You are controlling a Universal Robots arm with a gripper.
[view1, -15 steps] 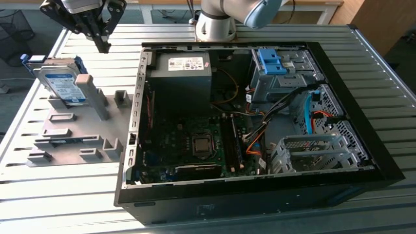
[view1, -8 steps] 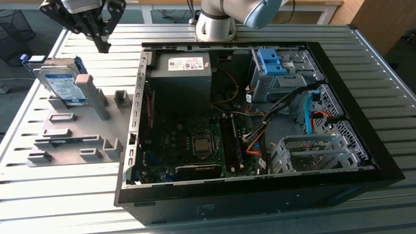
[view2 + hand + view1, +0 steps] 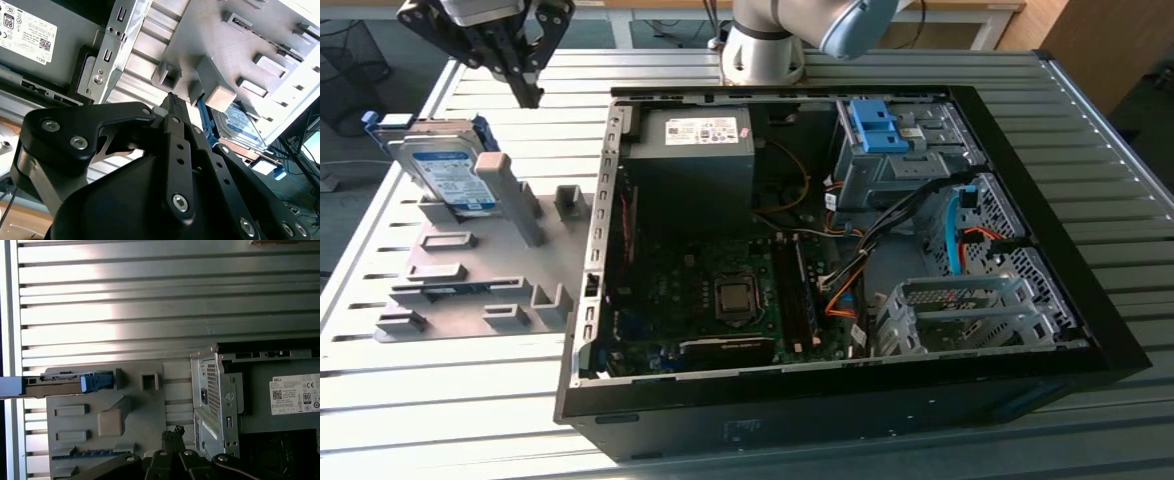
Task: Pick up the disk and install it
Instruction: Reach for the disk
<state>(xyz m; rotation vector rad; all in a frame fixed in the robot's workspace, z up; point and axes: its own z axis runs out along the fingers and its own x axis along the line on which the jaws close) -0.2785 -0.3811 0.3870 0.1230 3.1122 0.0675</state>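
Observation:
The disk (image 3: 444, 168), a silver drive with a white-and-blue label and blue bracket, stands tilted on edge in a grey holder plate (image 3: 470, 272) at the exterior view's left. The first wrist view shows the disk (image 3: 59, 385) edge-on, and the second wrist view shows the disk (image 3: 241, 119) behind a grey post. My gripper (image 3: 528, 92) hangs above the table behind the holder, beside and higher than the disk and apart from it. Its fingers (image 3: 174, 101) are pressed together with nothing between them, and in the first wrist view the gripper (image 3: 173, 432) hangs over the holder's edge.
An open black computer case (image 3: 1107, 330) lies on the slatted metal table (image 3: 440, 400), right of the holder. Inside are a grey power supply (image 3: 700, 155), a tall blue latch piece (image 3: 877, 126), cables and a metal drive cage (image 3: 974, 312). The arm's base (image 3: 761, 45) stands behind the case.

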